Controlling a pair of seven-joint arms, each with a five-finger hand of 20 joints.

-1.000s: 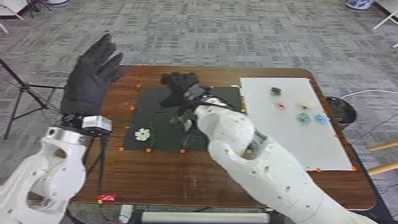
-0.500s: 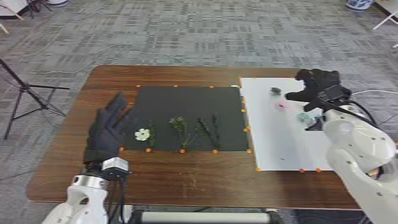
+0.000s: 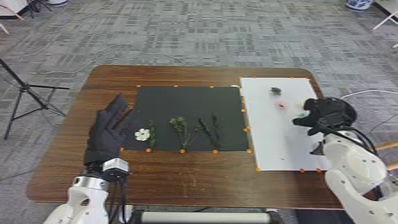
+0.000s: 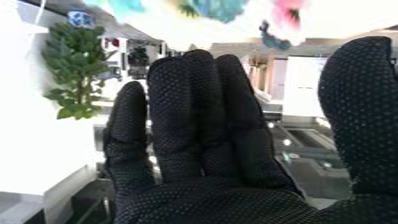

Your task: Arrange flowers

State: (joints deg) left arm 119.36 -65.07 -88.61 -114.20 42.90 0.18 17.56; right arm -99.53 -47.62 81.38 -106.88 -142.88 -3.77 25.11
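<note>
Several green sprigs (image 3: 179,124) lie on the near half of the black sheet (image 3: 169,102), with a white flower (image 3: 142,134) by its left edge. Right of that sheet is a white sheet (image 3: 277,145), carrying a dark blue flower (image 3: 275,91), a pink flower (image 3: 282,105) and a blue-green flower (image 3: 303,114), this last partly hidden by the right hand (image 3: 329,115). I'd put that hand well right of the black sheet, over the white one's outer edge.

From the head view I get the back of its glove; the right wrist view gives me the palm side of the right hand (image 4: 222,200), fingers straight, mostly together, thumb well apart from them, and the blooms closer up. The left hand (image 3: 107,131) is at the black sheet's left edge, its fingers straight and close together.
</note>
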